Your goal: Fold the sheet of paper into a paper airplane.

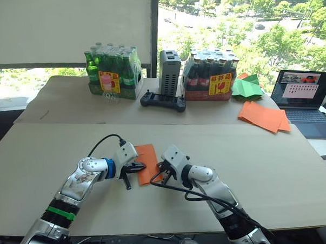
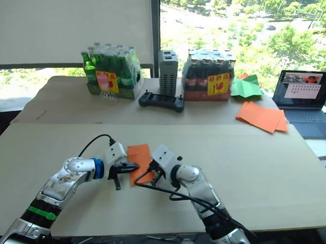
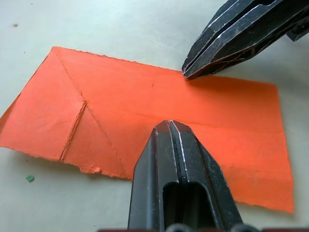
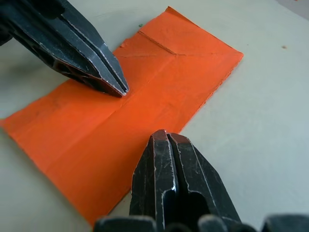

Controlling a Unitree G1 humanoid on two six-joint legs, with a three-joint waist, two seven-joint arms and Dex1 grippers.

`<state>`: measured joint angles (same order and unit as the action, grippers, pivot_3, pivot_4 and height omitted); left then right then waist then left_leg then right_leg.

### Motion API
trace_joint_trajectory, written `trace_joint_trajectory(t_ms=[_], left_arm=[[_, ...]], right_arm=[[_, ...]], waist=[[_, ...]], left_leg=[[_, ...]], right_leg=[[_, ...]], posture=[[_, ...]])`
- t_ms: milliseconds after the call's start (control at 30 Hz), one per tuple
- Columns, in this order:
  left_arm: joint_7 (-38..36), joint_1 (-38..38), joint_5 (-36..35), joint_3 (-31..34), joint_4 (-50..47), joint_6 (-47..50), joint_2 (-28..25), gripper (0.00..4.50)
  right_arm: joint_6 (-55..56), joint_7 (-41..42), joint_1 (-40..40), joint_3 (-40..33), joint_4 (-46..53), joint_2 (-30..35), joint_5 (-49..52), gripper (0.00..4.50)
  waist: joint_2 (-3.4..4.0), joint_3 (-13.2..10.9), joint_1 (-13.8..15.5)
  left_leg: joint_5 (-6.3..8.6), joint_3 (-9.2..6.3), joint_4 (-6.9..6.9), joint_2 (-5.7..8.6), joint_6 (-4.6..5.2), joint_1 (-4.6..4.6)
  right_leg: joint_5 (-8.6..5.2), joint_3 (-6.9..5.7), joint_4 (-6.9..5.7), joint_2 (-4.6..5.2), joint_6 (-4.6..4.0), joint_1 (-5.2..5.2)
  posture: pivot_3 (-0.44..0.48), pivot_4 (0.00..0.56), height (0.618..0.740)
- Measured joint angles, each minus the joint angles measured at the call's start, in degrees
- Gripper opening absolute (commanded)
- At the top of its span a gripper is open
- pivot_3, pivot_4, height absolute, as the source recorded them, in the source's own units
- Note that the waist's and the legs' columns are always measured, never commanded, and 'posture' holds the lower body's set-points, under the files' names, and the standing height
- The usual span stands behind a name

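The sheet of paper lies flat on the near middle of the worktop as a narrow folded strip with corner creases at its far end; it has no pointed nose or wings yet, so most of the folding seems left to do. The left gripper and the right gripper meet over it from either side, each with its fingers closed together and empty, tips pressing down on the paper. The wrist views show the crease lines and ragged edges, while the head views show the orange pile and green paper shape far right.
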<state>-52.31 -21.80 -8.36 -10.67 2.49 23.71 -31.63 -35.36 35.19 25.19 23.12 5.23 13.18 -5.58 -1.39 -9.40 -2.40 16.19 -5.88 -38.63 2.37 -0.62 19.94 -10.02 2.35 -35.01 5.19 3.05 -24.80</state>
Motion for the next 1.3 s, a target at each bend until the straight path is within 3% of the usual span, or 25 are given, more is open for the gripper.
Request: trace_joint_trajectory(t_ms=[500,1300], left_arm=[[-0.12,-0.06,0.0,-0.02,0.28,-0.1,0.0,0.0],[-0.2,-0.42,0.0,-0.3,0.56,-0.26,0.02,0.0]], right_arm=[[-1.3,0.83,-1.45,1.99,4.17,2.85,-0.11,0.03],[0.42,-0.88,-0.91,1.21,2.07,1.31,0.58,0.03]], waist=[[0.01,0.03,-0.03],[0.01,0.03,-0.01]], left_leg=[[0.0,0.0,0.0,-0.01,0.0,-0.06],[0.0,-0.02,-0.01,-0.01,0.0,-0.05]], right_leg=[[-0.01,-0.01,0.02,0.0,0.02,0.08],[-0.01,-0.02,0.02,-0.01,0.02,0.08]], posture=[[0.0,0.15,0.723],[0.0,0.15,0.723]])
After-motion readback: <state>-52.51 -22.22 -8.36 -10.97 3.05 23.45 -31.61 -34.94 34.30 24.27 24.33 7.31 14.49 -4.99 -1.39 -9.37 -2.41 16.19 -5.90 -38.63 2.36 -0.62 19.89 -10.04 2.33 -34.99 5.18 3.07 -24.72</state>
